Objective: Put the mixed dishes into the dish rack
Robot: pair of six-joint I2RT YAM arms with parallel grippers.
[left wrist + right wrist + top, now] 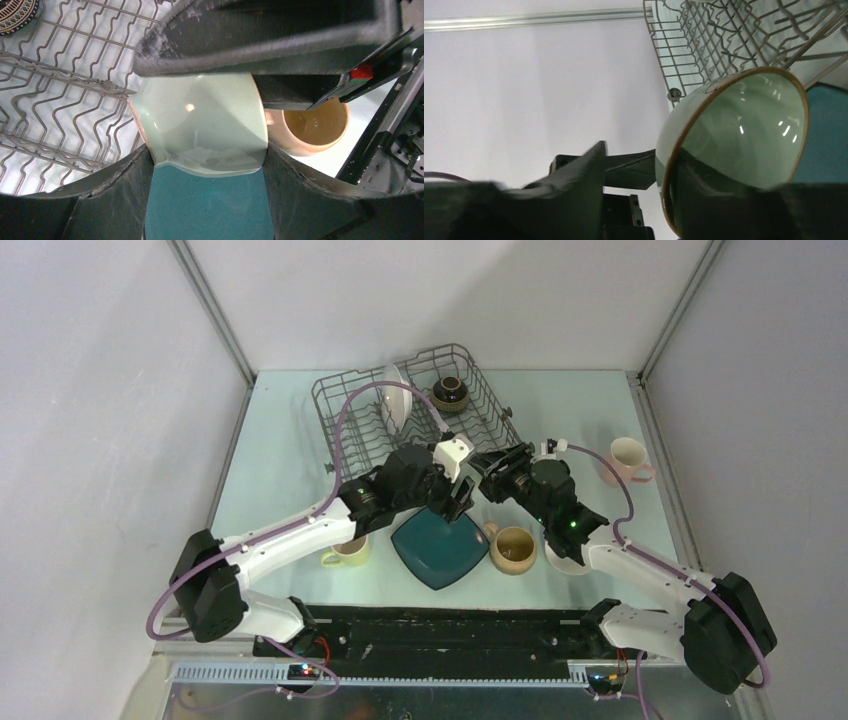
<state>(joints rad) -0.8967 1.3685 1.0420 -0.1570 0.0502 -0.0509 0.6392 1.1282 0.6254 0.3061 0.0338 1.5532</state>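
Top: jaws meet btwn grey wire dish rack (345,422) & dark teal square plate (440,552). L wrist: left jaws clamp pale green ceramic bowl (200,125) above plate. R wrist: right jaws look apart, one inside bowl. Best: hold L firm, back R out, slot bowl btwn tines.

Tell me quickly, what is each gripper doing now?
Left gripper: closed on the pale green bowl.
Right gripper: at the same bowl; half open; whether it is still moving cannot be told.
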